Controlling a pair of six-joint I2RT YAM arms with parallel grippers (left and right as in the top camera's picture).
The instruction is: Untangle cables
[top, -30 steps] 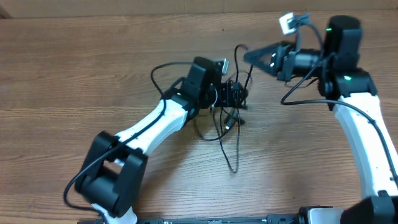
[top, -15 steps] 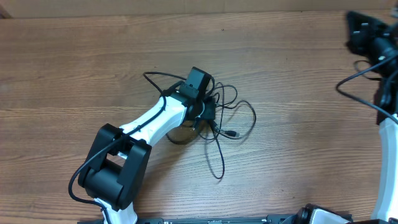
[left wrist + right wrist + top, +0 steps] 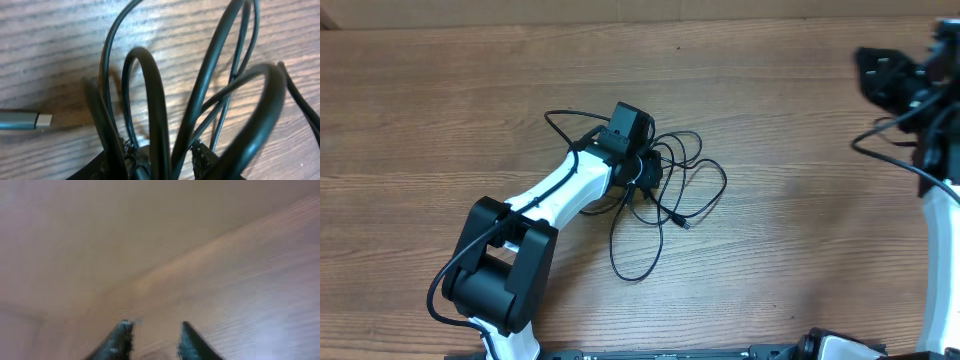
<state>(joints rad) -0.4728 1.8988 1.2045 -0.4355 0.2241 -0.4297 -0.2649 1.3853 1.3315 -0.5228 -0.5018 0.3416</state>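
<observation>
Progress looks slight, by my reading; the cables (image 3: pixel 688 180) lie as one heap near the middle of the counter (image 3: pixel 800 230), their loops crossing one another, and no cord lies apart on its own; nearly all the separating seems left to do.

They are thin, black and glossy; in the overhead view several rounded loops overlap to the right of the left hand (image 3: pixel 646 176), one long loop trails down toward the counter's near edge, and a small plug end (image 3: pixel 685 225) pokes out below the heap; the left wrist view shows a silver-tipped plug (image 3: pixel 44 120) lying flat on the wood, apart from the bunch.

The left hand sits right in the heap; seen from its wrist, several strands rise in arches from between its fingers (image 3: pixel 201 154), which are drawn in against them, so it appears to grip a bunch rather than a single cord.

The right hand (image 3: pixel 873 72) hovers at the far right, well apart from the cables; its blurred wrist view shows the fingers parted with nothing between them.
</observation>
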